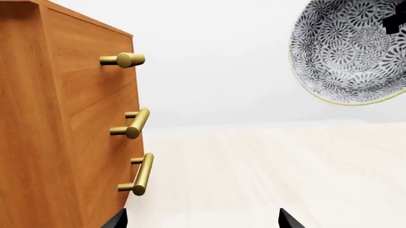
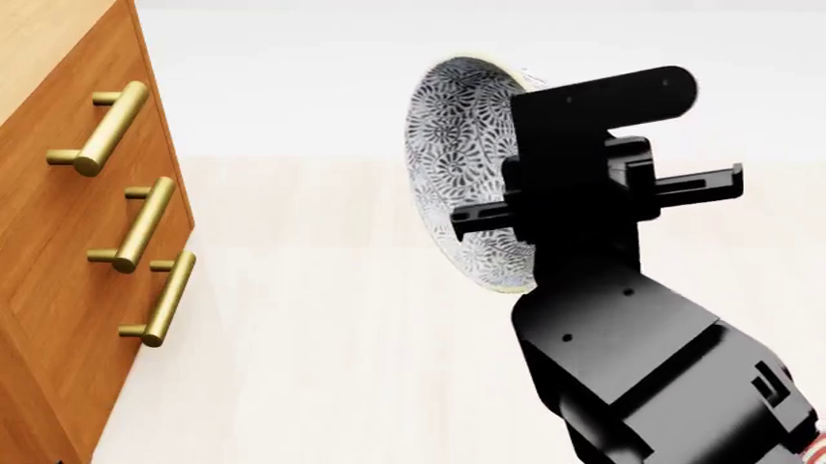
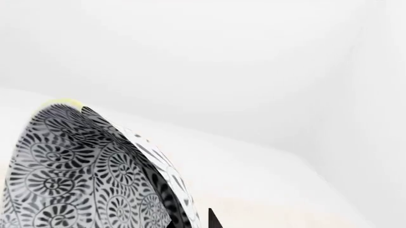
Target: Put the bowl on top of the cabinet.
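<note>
The bowl point(image 2: 462, 145), grey floral with a pale yellowish rim, hangs in the air tipped on its edge, to the right of the cabinet point(image 2: 58, 242) and apart from it. My right gripper point(image 2: 497, 217) is shut on the bowl's rim; the right wrist view shows the patterned wall point(image 3: 70, 175) filling the space by one dark fingertip point(image 3: 213, 219). In the left wrist view the cabinet point(image 1: 51, 118) stands close on one side and the bowl point(image 1: 352, 50) is further off. My left gripper point(image 1: 203, 222) is open with nothing between its fingers.
Three brass bar handles point(image 2: 135, 222) stick out from the cabinet's drawer fronts toward the bowl. A strip of the cabinet's top point(image 2: 39, 39) shows at the head view's upper left. Pale floor point(image 2: 323, 338) and a white wall point(image 2: 323, 68) lie beyond.
</note>
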You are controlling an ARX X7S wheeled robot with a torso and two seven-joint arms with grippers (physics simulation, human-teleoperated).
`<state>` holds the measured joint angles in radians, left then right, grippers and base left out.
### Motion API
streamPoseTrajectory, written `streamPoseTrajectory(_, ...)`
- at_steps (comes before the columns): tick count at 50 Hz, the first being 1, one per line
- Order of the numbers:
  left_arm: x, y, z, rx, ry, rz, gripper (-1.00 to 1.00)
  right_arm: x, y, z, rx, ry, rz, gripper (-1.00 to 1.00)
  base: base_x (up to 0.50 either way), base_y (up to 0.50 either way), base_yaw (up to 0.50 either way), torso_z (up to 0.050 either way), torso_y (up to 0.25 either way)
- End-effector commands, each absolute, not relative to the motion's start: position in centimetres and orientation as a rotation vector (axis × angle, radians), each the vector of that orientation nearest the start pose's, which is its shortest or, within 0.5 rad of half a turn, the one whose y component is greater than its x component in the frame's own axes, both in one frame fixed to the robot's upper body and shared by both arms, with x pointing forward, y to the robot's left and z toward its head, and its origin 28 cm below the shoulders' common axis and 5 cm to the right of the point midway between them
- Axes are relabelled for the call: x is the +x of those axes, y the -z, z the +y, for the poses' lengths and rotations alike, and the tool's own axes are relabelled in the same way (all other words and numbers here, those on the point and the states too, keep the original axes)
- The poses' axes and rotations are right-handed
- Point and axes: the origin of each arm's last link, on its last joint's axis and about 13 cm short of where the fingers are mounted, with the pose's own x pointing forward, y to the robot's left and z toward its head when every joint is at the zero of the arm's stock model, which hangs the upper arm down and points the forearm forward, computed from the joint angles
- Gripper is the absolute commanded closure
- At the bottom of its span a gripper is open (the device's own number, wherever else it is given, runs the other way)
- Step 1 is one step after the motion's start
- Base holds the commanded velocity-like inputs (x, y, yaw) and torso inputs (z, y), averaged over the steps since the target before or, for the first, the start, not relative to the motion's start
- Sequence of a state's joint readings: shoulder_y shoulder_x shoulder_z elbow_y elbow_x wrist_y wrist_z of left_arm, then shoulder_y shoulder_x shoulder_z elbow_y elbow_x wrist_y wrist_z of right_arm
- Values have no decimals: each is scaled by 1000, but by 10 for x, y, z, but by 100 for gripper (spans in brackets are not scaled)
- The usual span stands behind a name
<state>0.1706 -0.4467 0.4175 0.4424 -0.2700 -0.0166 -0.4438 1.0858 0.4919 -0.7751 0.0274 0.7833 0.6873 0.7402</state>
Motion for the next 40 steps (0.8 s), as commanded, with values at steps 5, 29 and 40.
streamPoseTrajectory(5,151,-55,200,18,99,-83,-100,334,-220,-99,-257,-20,-96,100,0,0,0,0,0)
streamPoseTrajectory(29,145,-65,199,48,121,-149,-100,332,-198,-104,-148,-184,-113,100,0,0,0,0,0)
streamPoseTrajectory(40,152,-97,192,110,144,-187,-100,332,-186,-103,-149,-207,-113,100,0,0,0,0,1)
